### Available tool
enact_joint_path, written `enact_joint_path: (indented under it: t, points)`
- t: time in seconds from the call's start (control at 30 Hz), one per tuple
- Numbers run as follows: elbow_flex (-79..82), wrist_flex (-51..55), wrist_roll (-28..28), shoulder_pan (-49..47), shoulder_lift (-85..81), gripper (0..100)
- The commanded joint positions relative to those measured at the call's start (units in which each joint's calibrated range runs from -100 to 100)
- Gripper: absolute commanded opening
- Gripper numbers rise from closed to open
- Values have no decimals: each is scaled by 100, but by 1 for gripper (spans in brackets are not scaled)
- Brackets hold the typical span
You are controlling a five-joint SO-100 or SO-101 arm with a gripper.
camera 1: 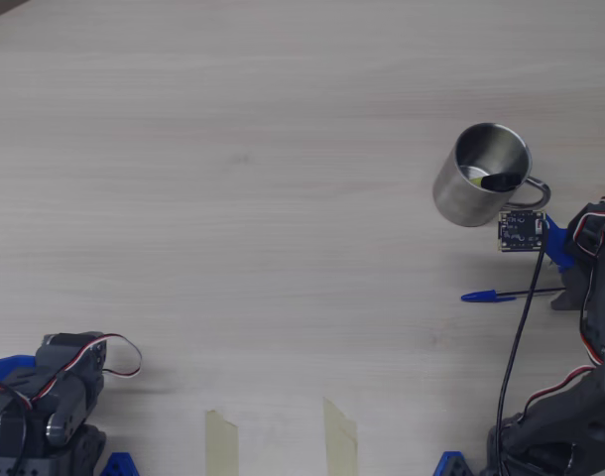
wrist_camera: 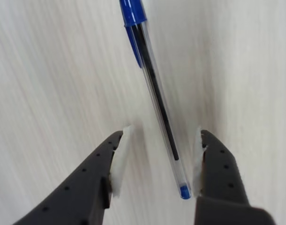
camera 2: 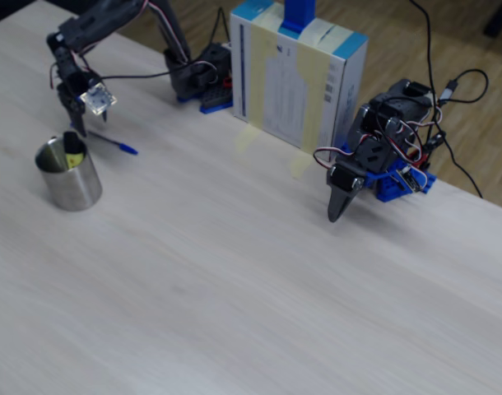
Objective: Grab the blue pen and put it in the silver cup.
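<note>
One slim blue pen (wrist_camera: 154,93), clear-barrelled with a blue cap and blue end plug, lies flat on the pale wood-grain bench (camera 1: 233,149), its plug end between the spread, white-padded fingers of the dark hand (wrist_camera: 157,157), which is released and grips nothing. One shiny cylindrical silver cup (camera 1: 478,177) with a thin loop handle stands near the pen, yellow and black bits inside. A second arm (camera 2: 374,156) and a taped box (camera 2: 296,78) sit well apart.

This looks like a hobby robotics bench or small lab. A pale wood-grain laminate surface (camera 2: 234,271) carries two small blue-and-black servo arms (camera 2: 374,156) with loose red, white and black wiring, a white-and-blue cardboard box (camera 2: 296,78) taped down with masking tape, and wooden flooring (camera 2: 416,41) shows behind.
</note>
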Motion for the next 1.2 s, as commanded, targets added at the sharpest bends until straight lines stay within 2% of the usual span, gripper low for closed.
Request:
enact_joint_path:
  t: [0.0, 0.67, 0.97, 1.17]
  points:
    - [-256, 33, 35, 54, 62, 22]
    - [-238, 33, -12, 396, 784, 21]
    - [-247, 33, -320, 441, 767, 2]
    - [-247, 33, -326, 468, 759, 2]
